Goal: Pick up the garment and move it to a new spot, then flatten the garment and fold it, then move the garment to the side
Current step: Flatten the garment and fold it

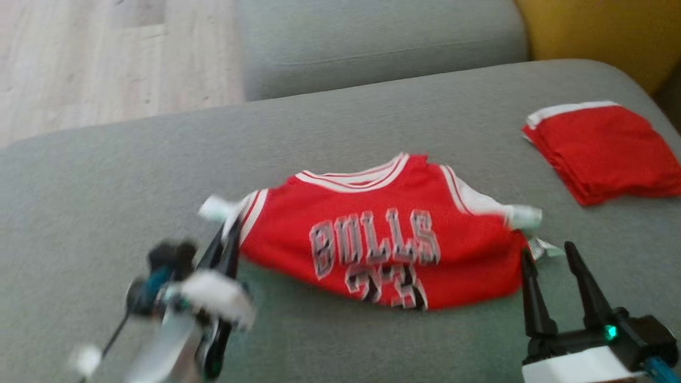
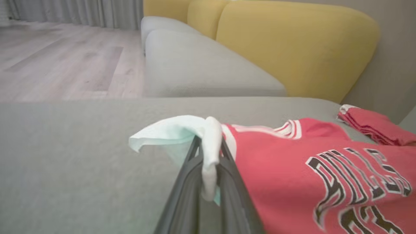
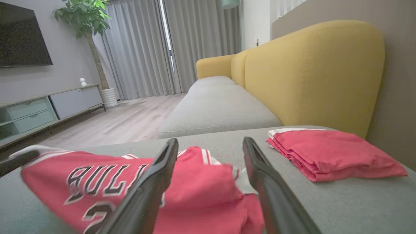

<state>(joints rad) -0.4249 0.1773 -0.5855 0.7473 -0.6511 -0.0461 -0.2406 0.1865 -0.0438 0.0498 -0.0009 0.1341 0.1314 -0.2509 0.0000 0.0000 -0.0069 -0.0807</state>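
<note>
Your left end effector [image 2: 208,144] is closed on the white armhole edge of the jersey [image 1: 383,234], at its left corner, and the cloth is bunched between the two fingers. Your right end effector [image 3: 210,143] is open and holds nothing; its fingers stand just beside the right edge of the jersey, near a small white label [image 1: 545,248]. I judge that the step in hand is the flattening. You should bring the right fingers onto the white corner at the right, level with the left grip, and close them there. Then draw the two arms apart gently and low over the seat, so that the thin cloth does not slip out. The jersey lies in the middle of the grey sofa seat [image 1: 133,175], front side up, red with white trim and the word BULLS above a number. Its lower part seems tucked under, and its right side is wrinkled. A folded red garment [image 1: 601,151] lies well apart, at the far right.
</note>
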